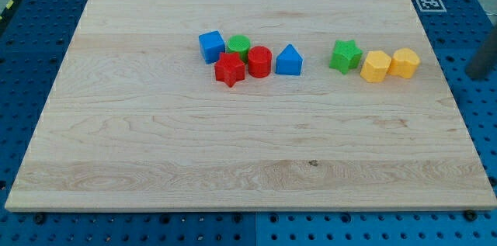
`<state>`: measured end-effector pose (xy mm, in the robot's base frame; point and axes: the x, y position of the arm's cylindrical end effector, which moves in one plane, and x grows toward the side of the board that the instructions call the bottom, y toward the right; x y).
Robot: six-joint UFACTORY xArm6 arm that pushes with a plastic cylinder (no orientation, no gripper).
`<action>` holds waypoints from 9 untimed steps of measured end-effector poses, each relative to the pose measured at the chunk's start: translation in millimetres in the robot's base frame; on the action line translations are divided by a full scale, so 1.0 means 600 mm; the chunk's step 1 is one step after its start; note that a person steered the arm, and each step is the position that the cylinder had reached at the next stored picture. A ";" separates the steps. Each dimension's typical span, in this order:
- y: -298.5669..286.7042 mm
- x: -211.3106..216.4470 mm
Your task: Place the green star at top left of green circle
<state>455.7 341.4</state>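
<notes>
The green star (345,55) lies right of the board's middle, near the top. The green circle (239,44) sits further left in a tight cluster, partly hidden behind the red star (229,69) and the red cylinder (258,61). A blue cube (211,46) touches the circle's left side. My tip (479,75) shows blurred at the view's right edge, off the board, well to the right of the green star and apart from every block.
A blue triangular block (289,60) stands between the cluster and the green star. Two yellow blocks (377,67) (404,62) lie just right of the star. A printed marker (426,2) lies just off the wooden board's top right corner.
</notes>
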 end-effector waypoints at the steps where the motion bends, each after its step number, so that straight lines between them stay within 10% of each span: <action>1: -0.059 0.068; 4: -0.298 -0.029; 9: -0.353 -0.201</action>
<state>335.3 129.7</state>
